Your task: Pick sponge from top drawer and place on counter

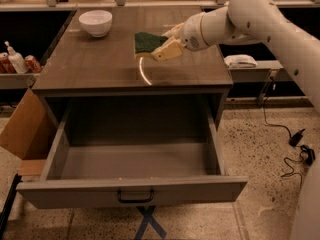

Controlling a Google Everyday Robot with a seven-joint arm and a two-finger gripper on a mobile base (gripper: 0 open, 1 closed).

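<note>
Looking at your gripper [161,43]: it's over the counter [90,66], mid-to-rear, w/ the arm reaching in from the right. Fingers [167,51] are opening around the sponge [146,41], one above & one below its right end, green side up. Sponge sits low over the top, just behind the pale arc [143,72]; can't tell if it touches the surface. Drawer [132,190] is pulled fully out in front, well apart from the sponge, handle [135,198] at centre. White bowl [95,22] stands at the counter's rear-left corner. White cloth [241,60] lies on the right side shelf, bottles [15,59] on the left one.
</note>
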